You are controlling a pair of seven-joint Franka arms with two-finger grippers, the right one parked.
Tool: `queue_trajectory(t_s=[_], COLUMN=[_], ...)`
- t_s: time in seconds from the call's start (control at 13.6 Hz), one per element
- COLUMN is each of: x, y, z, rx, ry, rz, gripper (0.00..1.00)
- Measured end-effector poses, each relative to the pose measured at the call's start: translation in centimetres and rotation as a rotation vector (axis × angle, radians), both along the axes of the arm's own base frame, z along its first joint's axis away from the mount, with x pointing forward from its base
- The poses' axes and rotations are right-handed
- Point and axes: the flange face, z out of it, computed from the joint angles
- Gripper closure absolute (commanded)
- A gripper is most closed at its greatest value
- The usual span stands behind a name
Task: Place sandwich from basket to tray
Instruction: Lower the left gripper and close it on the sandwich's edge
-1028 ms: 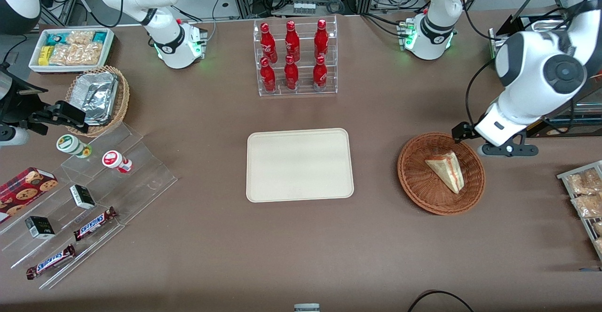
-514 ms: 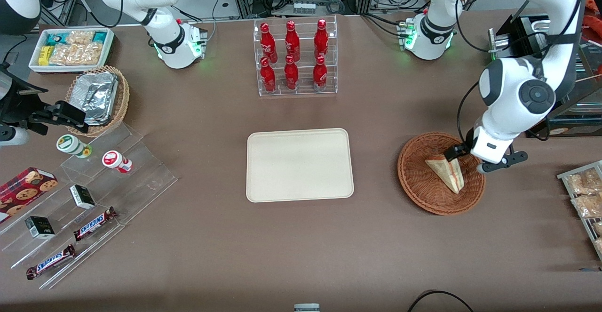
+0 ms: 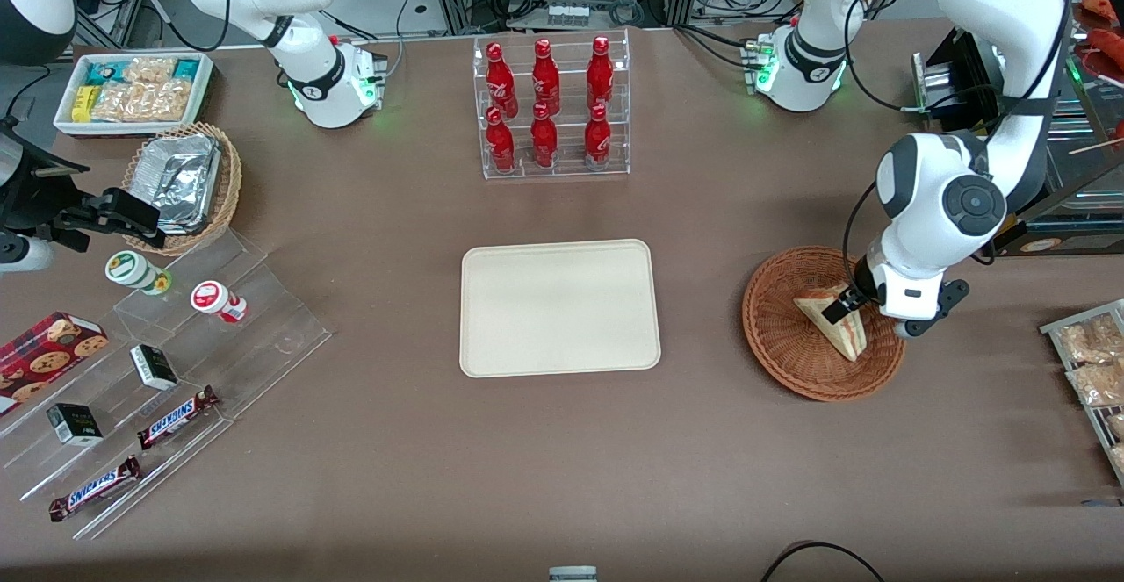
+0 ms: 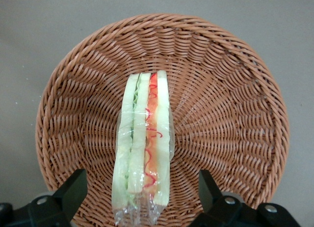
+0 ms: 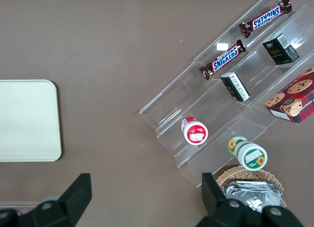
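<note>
Left arm's gripper (image 4: 140, 197) spread wide astride the wrapped white triangular sandwich (image 4: 143, 148), nothing clasped; lying in the reddish-brown wicker basket (image 3: 781, 345), flat cream rectangular tray (image 3: 560, 307) bare, whole transfer outstanding

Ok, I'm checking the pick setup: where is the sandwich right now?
The sandwich lies in the basket toward the working arm's end of the table, with the tray beside the basket. The open gripper straddles it.
</note>
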Motion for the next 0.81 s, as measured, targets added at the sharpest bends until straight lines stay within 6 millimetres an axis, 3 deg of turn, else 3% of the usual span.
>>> queue_trajectory(t_s=[0.22, 0.29, 0.44, 0.81], x=[-0.1, -0.1, -0.1, 0.1], y=[0.1, 0.2, 0.1, 0.0], z=[-2.2, -2.9, -3.7, -3.0], rx=[0.001, 0.000, 0.000, 0.003], ry=[0.028, 0.034, 0.042, 0.062], rz=[0.018, 0.023, 0.035, 0.036], gripper=[0.00, 0.11, 0.97, 1.00])
